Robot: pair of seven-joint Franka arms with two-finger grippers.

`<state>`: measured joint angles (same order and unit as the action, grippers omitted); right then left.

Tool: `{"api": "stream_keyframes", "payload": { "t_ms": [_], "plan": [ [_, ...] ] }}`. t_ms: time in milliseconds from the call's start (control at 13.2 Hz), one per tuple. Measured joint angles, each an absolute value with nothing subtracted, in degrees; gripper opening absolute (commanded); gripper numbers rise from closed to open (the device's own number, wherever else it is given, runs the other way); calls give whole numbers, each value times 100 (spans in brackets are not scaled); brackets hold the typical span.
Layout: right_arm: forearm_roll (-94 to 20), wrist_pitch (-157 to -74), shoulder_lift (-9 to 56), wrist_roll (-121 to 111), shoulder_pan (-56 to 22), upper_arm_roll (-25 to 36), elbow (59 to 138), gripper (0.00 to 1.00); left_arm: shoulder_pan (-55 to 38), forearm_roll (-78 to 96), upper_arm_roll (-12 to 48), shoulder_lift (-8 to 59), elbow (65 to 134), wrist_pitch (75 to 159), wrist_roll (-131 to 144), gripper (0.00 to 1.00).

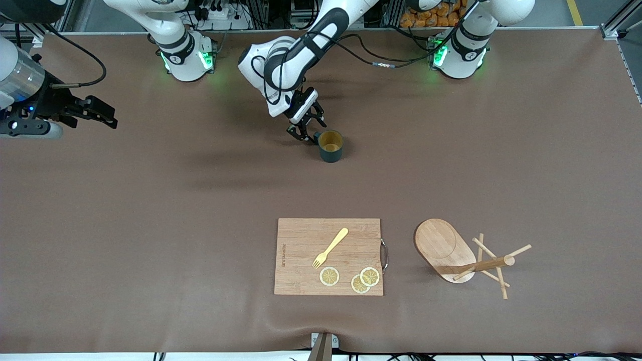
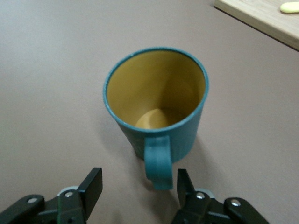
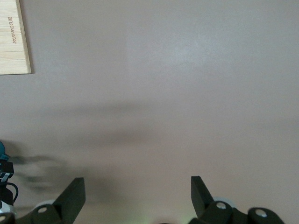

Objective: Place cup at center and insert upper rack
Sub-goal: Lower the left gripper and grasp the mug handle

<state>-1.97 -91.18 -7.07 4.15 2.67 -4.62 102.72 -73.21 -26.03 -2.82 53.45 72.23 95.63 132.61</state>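
Note:
The cup [image 1: 331, 146], dark teal with a yellowish inside, stands upright on the brown table, its handle [image 2: 158, 161] toward my left gripper [image 1: 307, 133]. That gripper is low at the table and open. The handle sits between its fingertips [image 2: 96, 182], close to one finger and with a clear gap to the other. The upper rack [image 1: 451, 250], a wooden mug tree, lies tipped on its side nearer the front camera, toward the left arm's end, its pegs [image 1: 494, 268] splayed out. My right gripper [image 1: 108, 116] hangs open over bare table at the right arm's end, holding nothing [image 3: 138, 191].
A wooden cutting board [image 1: 301, 240] lies nearer the front camera than the cup, carrying a yellow fork [image 1: 331, 246] and three lemon slices [image 1: 329, 276]. Its metal handle [image 1: 383, 254] faces the mug tree. A corner of the board [image 2: 261, 18] shows in the left wrist view.

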Motion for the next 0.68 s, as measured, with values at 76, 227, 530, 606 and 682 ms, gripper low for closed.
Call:
{"api": "stream_keyframes", "payload": {
  "t_ms": [76,227,530,606,682],
  "plan": [
    [-197,-9117,-707,415,267,-462,10272,100,-7323,-2604,-286,5345,7223,9524,13261,62],
    [-197,-9117,-707,415,267,-462,10272,100,-7324,-2605,-291,5345,7222,9498,13261,55],
    [-197,-9106,-707,414,267,-462,10272,100,-7324,-2606,-310,5345,7220,9488,13261,25],
    [-197,-9106,-707,414,267,-462,10272,100,-7324,-2606,-322,5345,7216,9487,13261,13],
    [-197,-9106,-707,414,267,-462,10272,100,-7323,-2606,-346,5345,7204,9488,13261,3]
  ]
}}
